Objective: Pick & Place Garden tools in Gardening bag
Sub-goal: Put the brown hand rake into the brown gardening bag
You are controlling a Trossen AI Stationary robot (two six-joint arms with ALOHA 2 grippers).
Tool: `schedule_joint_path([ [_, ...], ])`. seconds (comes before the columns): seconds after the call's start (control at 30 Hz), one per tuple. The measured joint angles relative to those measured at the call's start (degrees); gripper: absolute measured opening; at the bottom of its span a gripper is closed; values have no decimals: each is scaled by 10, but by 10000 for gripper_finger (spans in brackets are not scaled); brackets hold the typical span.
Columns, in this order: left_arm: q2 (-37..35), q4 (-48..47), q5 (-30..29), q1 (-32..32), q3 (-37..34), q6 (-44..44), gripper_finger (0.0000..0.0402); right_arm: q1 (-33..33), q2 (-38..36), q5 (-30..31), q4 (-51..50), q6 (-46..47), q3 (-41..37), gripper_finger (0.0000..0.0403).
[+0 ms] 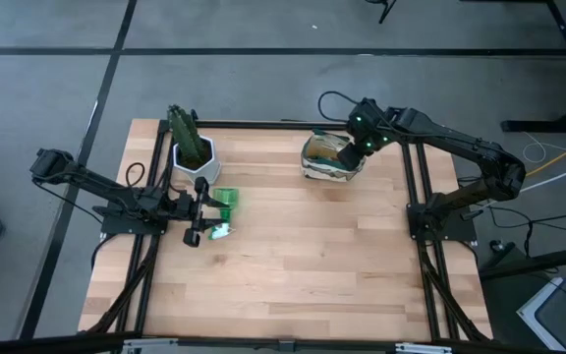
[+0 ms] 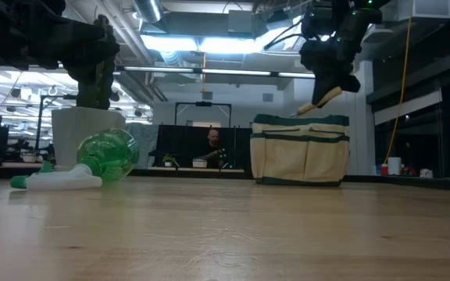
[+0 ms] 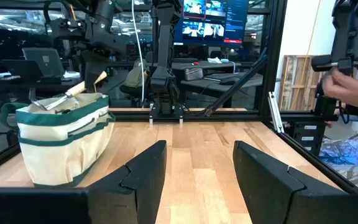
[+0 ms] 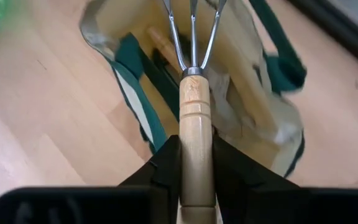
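The wooden-handled rake (image 4: 196,118) sits clamped in the right pincer (image 4: 191,162), prongs pointing down into the open gardening bag (image 1: 332,157) at the tabletop's (image 1: 293,265) far right. A wooden handle already lies inside the bag. The green-and-white item (image 1: 223,205) lies on the tabletop, unbagged, beside the left pincer (image 1: 201,209), whose fingers stand apart and empty.

Left arm (image 1: 96,187): matte black jointed links, black cable looped at base | Right arm (image 1: 460,147): same black links, green indicator lights near wrist, black cable arching behind | Jaws: paired dark, wedge-shaped plastic fingers (image 3: 142,177) with stepped inner edges.
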Motion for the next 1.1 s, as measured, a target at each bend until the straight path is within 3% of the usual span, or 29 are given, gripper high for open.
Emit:
schedule_joint_path([
  [0.17,0,0,0,0,0,0,182,0,0,0,33,-40,0,83],
  [0.97,0,0,0,0,0,0,182,0,0,3,56,-42,0,87],
  [1.1,0,0,0,0,0,0,182,0,0,3,56,-80,0,90],
])
